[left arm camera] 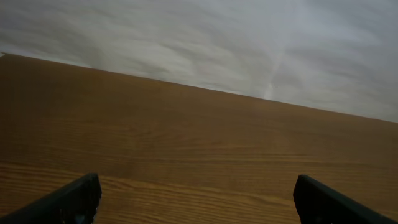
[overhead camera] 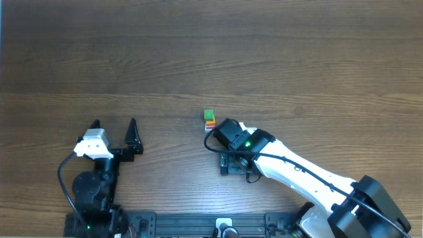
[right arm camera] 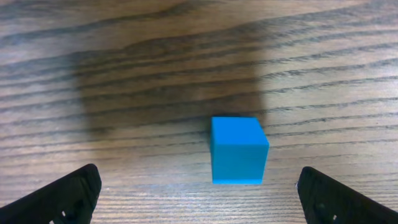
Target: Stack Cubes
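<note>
Both jaws wide, empty; blue cube (right arm camera: pixel 238 149) below right pair (green-topped stack (overhead camera: pixel 209 117), base unclear)

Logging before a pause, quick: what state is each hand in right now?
Left hand: open, empty.
Right hand: open, empty, near the blue cube.

Overhead looking down, left wrist forward along table (left arm camera: pixel 186 143), right wrist downward
</note>
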You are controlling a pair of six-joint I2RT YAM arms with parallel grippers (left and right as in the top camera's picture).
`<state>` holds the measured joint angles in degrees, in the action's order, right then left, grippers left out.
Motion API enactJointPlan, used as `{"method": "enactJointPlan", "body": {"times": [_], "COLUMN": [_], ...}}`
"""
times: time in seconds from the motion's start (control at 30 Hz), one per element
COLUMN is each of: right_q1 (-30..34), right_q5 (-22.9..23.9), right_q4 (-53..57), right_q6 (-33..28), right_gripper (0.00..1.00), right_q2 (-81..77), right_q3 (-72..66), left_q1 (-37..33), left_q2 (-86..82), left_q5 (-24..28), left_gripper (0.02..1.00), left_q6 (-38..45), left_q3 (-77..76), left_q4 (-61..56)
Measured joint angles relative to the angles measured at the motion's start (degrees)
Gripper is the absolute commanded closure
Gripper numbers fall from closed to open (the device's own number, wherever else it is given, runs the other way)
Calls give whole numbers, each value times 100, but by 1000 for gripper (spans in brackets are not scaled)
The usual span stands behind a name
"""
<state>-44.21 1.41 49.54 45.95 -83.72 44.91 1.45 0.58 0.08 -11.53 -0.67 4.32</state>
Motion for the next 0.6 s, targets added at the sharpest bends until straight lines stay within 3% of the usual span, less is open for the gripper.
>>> {"method": "enactJointPlan", "body": {"times": [0.17, 0.6], "right_q1": [46, 107], "right_q5": [-2, -24], "right_q4": [-184, -658], "right_q6": [76, 39], "right_gripper": [9, 172], "right_q2": [0, 0], "right_q3": [-203, -433], "left_q1": [0, 0], "left_q2": [0, 0], "left_q5": [0, 0], "left_gripper": [18, 18], "left_q6": [0, 0], "left_q3": [0, 0], "left_q4": [0, 0]}}
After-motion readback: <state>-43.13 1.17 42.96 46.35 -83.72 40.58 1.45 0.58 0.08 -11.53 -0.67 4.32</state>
